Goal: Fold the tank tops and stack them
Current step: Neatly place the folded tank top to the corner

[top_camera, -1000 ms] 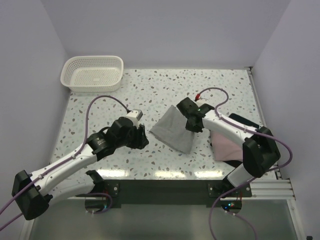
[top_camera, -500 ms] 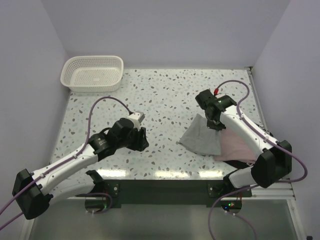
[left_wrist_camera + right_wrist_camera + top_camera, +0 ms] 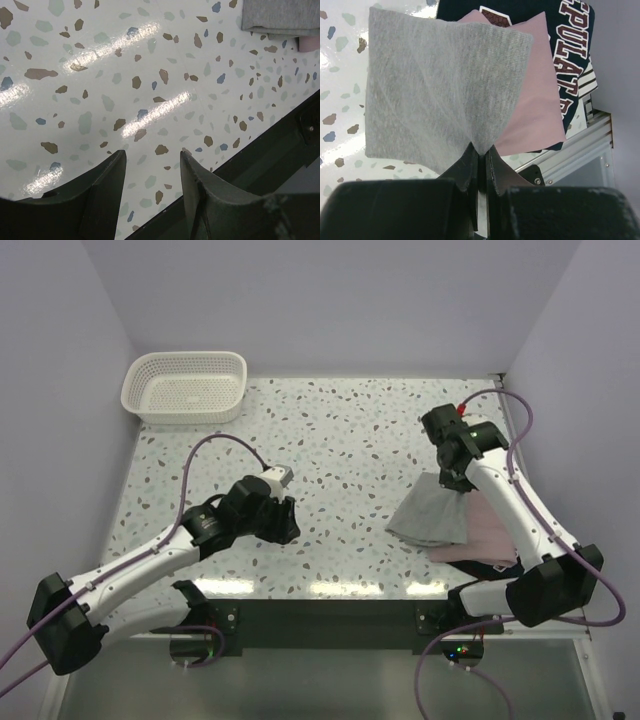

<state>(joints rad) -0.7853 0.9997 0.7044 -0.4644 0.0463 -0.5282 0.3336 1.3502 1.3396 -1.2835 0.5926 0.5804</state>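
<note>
Your right gripper (image 3: pixel 480 150) pinches one edge of the grey tank top (image 3: pixel 435 90), its jaws pressed tight on the cloth. The grey top hangs partly over the pink tank top (image 3: pixel 535 105), which lies on the navy tank top (image 3: pixel 570 45) at the table's (image 3: pixel 330 440) four o'clock. Your left gripper (image 3: pixel 151 156) hovers spread above the table around seven o'clock.

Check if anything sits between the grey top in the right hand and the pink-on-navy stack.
Nothing visible. The right hand pinches the folded plain grey cloth tank top, which overlaps the dusty pink cloth top lying on the navy lettered cloth top; no other object lies between them.
</note>
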